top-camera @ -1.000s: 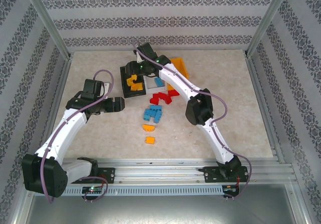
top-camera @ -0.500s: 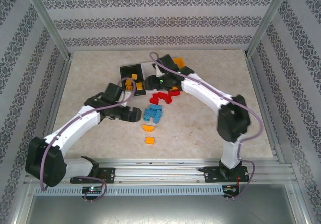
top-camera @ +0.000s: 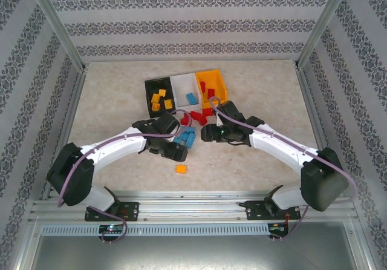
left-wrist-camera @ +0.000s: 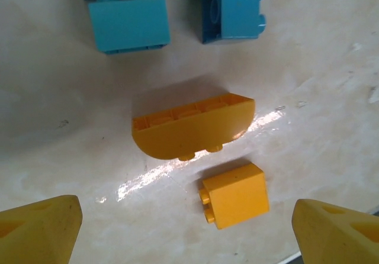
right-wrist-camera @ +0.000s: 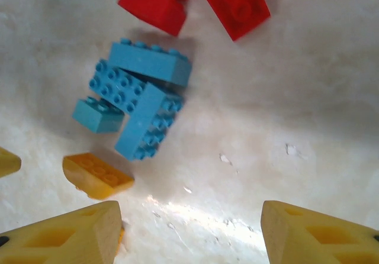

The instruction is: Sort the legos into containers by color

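Three containers stand in a row at the back: black (top-camera: 151,88) with orange legos, white (top-camera: 180,82) with a blue one, orange-yellow (top-camera: 216,79) with red ones. Loose red legos (top-camera: 195,117) and blue legos (top-camera: 185,138) lie in front of them. My left gripper (top-camera: 176,152) is open over a curved orange lego (left-wrist-camera: 192,126) and a small orange lego (left-wrist-camera: 235,194); its jaws (left-wrist-camera: 186,234) are empty. My right gripper (top-camera: 205,133) is open just right of the blue cluster (right-wrist-camera: 139,95), with an orange lego (right-wrist-camera: 98,174) by its left fingertip (right-wrist-camera: 65,237).
One orange lego (top-camera: 180,169) lies alone nearer the arm bases. Red legos (right-wrist-camera: 195,0) sit beyond the blue ones in the right wrist view. Metal frame posts and patterned walls close in the table (top-camera: 109,100) on three sides.
My right arm pulled back from the containers and came down beside the blue legos, its jaws a little wider. My left arm swung right to the orange legos.
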